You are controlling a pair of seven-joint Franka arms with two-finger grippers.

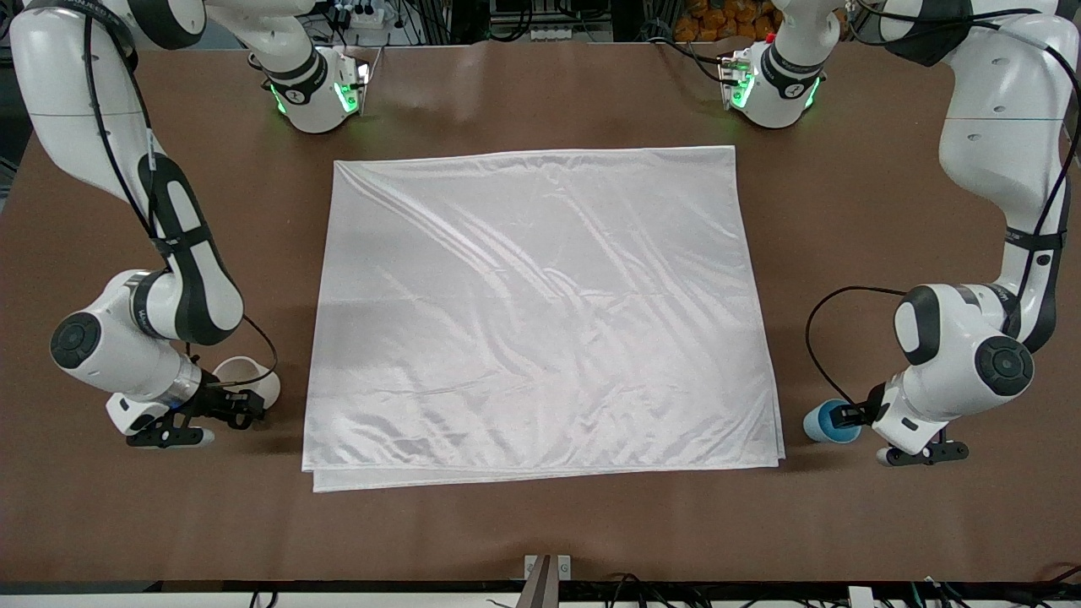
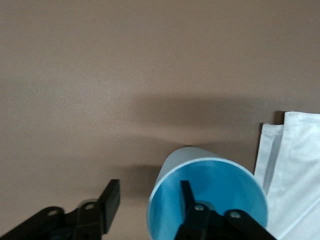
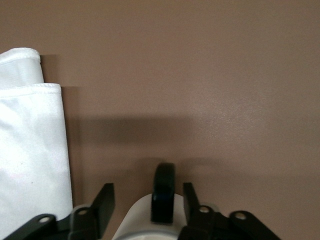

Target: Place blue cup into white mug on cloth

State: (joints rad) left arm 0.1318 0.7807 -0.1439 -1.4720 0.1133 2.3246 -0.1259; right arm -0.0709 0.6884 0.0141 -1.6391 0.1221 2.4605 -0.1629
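Cloth (image 1: 540,338) lies bare; at its 4 o'clock the left gripper (image 1: 840,414) gapes astride the blue cup (image 1: 817,422) wall, and at 8 o'clock the right gripper (image 1: 249,407) gapes around the white mug (image 1: 241,371) handle (image 3: 163,192), so I'd fear a thin pinch slipping or tipping either.

A plain brown desk (image 1: 540,532) fills the scene, matte and lightly shadowed. Along its edge nearest the front camera sits a small metal bracket (image 1: 546,567), with dark cables (image 1: 642,583) trailing below it. Past the edge by the bases, cluttered equipment (wires, a power strip (image 1: 359,14)) shows dimly
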